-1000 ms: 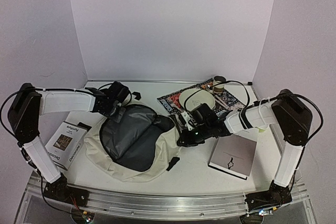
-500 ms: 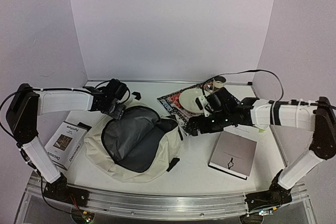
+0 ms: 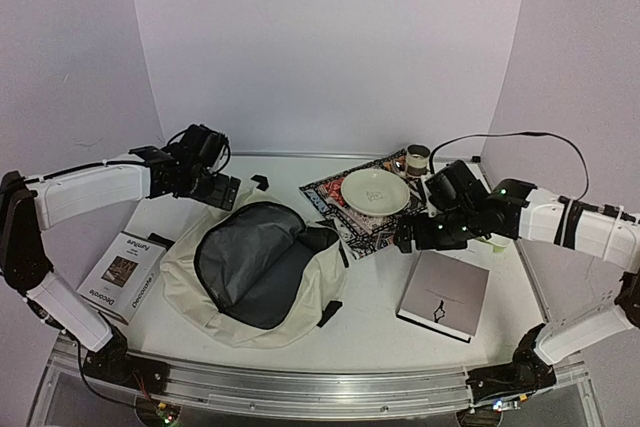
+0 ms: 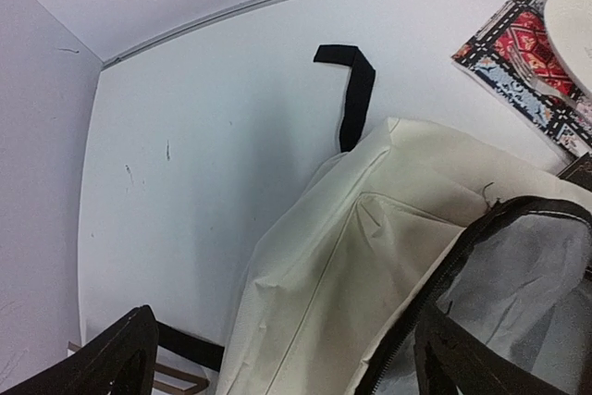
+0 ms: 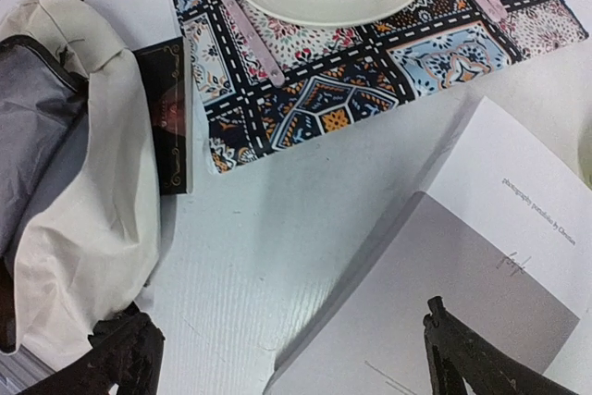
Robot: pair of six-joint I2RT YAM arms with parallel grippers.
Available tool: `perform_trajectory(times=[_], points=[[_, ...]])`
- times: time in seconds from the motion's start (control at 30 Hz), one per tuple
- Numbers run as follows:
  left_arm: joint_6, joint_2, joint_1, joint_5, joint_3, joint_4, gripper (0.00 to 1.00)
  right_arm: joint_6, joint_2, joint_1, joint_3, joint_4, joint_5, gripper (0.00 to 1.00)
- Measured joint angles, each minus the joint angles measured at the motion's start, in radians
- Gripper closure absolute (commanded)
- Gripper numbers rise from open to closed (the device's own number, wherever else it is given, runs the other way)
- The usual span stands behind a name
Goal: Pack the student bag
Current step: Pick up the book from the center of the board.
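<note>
The student bag (image 3: pixel 292 323), a cream fabric backpack with black zipper trim, lies on the table with its mouth wide open, showing the grey lining (image 3: pixel 255 267). My left gripper (image 3: pixel 216 191) is open just behind the bag's back-left edge. In the left wrist view the left gripper (image 4: pixel 285 326) holds nothing, with cream fabric (image 4: pixel 370 256) below its fingers. My right gripper (image 3: pixel 414 238) is open to the right of the bag. In the right wrist view the right gripper (image 5: pixel 287 316) hangs empty over bare table beside the grey book (image 5: pixel 444 265).
A grey book (image 3: pixel 445 292) lies front right and a white box-like book (image 3: pixel 125 272) front left. A patterned placemat (image 3: pixel 362 227) carries a cream plate (image 3: pixel 375 190), with a cup (image 3: pixel 417 159) behind it. A dark flat case with gold corners (image 5: pixel 171 127) lies against the bag's right edge.
Both grippers have opened and let go of the bag's rim. The right arm has pulled back to the right, the left arm up and back. The bag's mouth stays open.
</note>
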Motion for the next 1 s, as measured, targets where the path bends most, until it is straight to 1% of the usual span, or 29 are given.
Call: perform_trajectory(times=[0.17, 0.23, 0.43, 0.53, 0.67, 0.77, 0.9, 1.0], points=[[-0.013, -0.053, 0.019, 0.087, 0.017, -0.05, 0.0, 0.01, -0.029, -0.011, -0.021, -0.068, 0.034, 0.02], [-0.015, -0.088, 0.04, 0.124, 0.017, -0.07, 0.01, 0.016, -0.058, -0.043, -0.048, -0.08, 0.038, 0.02], [-0.013, -0.171, 0.124, 0.227, 0.018, -0.095, 0.0, 0.04, -0.166, -0.218, -0.157, -0.12, 0.041, 0.02], [0.001, -0.183, 0.136, 0.264, 0.011, -0.093, 0.0, 0.046, -0.201, -0.318, -0.205, -0.128, 0.01, 0.02], [0.01, -0.184, 0.138, 0.306, -0.029, -0.085, 0.01, 0.055, -0.205, -0.443, -0.247, -0.128, -0.025, 0.02], [0.014, -0.205, 0.138, 0.311, -0.079, -0.058, 0.01, 0.066, -0.211, -0.505, -0.282, -0.112, -0.048, 0.02], [0.014, -0.3, 0.138, 0.306, -0.167, -0.007, 0.0, 0.096, -0.245, -0.57, -0.358, -0.057, -0.09, 0.02], [0.014, -0.362, 0.138, 0.306, -0.183, 0.021, 0.0, 0.113, -0.255, -0.614, -0.416, 0.001, -0.157, 0.02]])
